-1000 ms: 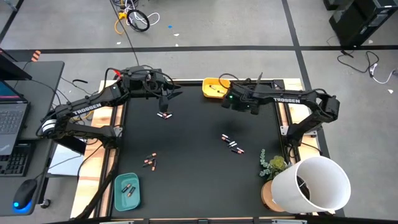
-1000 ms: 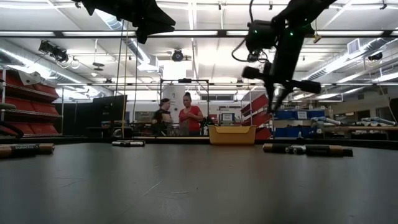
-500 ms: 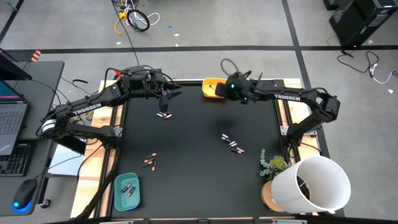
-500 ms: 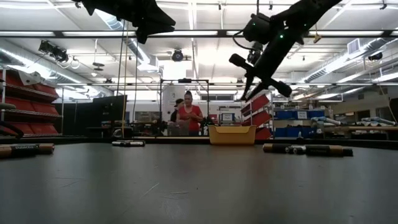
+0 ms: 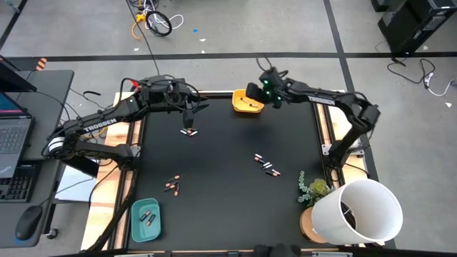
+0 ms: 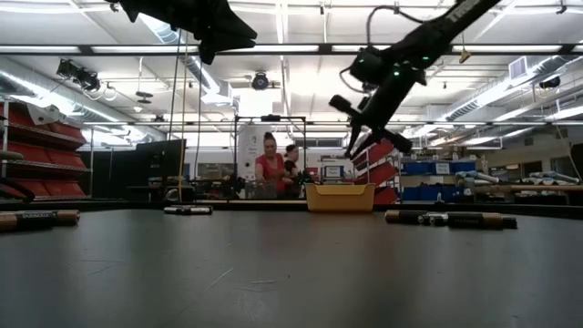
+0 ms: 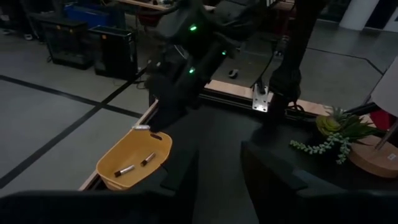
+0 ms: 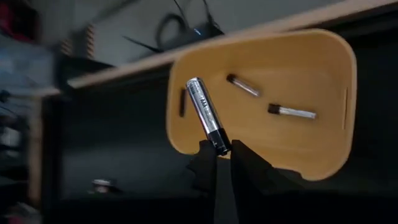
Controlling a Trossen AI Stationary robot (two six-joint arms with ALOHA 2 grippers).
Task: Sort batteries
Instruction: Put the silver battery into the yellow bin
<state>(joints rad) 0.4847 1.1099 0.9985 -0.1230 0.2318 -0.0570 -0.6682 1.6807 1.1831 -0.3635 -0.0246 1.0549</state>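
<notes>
My high camera looks straight down on the whole black table (image 5: 228, 164), while my low one sits at tabletop height, facing level across it to the yellow tray (image 6: 340, 197) at the frame's middle and the room behind. Both wrist cameras share that tray: the right looks down close above it, the left from farther across the table.

Silvery battery (image 8: 205, 115) pinched by one dark end in right gripper (image 8: 219, 151), tilted above yellow tray (image 8: 323, 134) holding two more.
</notes>
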